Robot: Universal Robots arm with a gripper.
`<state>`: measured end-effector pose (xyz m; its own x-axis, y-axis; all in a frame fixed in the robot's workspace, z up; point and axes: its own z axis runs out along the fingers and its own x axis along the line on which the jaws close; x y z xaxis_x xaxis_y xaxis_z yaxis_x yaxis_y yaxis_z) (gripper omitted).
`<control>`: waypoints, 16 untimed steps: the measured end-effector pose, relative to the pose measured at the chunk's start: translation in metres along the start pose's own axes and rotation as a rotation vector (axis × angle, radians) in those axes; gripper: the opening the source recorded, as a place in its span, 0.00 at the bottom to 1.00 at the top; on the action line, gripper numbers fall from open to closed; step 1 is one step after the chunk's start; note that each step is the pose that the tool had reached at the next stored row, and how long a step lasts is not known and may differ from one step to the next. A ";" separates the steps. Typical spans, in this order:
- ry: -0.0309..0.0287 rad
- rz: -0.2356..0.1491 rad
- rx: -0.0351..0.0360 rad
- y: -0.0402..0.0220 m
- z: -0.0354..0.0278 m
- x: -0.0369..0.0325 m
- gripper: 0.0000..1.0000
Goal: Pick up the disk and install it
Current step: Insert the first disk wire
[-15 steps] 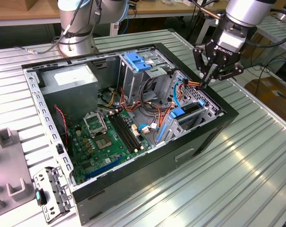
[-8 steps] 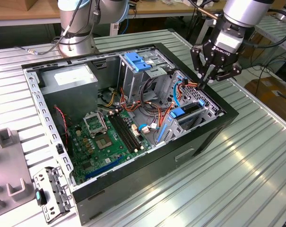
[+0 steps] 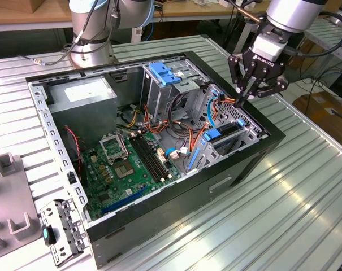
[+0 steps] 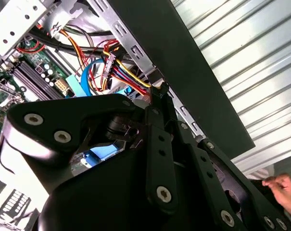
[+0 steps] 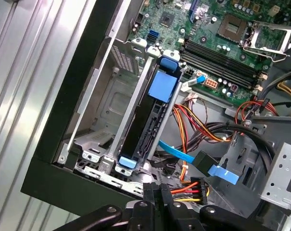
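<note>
Hovering over the case [image 3: 227, 186] at its corner on the exterior view's right, my gripper [image 3: 242, 97] has its fingers closed, most likely on the coloured wires [image 5: 193, 185]. The disk [image 5: 152, 115] sits in the metal bay [image 5: 111, 110] below me.

Exterior view high, angled down on open computer case [image 3: 176, 217]; both wrist views close, past the claw [image 5: 158, 191] [image 4: 159, 94], into it

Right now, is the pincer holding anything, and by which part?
Most likely the coloured wires, near their plug: the pincer is not quite shut, and the disk sits in its bay, untouched.
</note>
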<state>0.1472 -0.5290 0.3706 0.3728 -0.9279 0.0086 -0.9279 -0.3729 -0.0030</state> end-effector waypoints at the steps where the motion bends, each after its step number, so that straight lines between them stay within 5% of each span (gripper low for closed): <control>1: 0.0000 0.001 0.0000 0.0000 0.0000 0.0000 0.17; 16: 0.0001 0.017 -0.0002 0.0000 0.0000 0.0000 0.17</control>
<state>0.1472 -0.5290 0.3706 0.3575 -0.9339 0.0086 -0.9339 -0.3575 -0.0030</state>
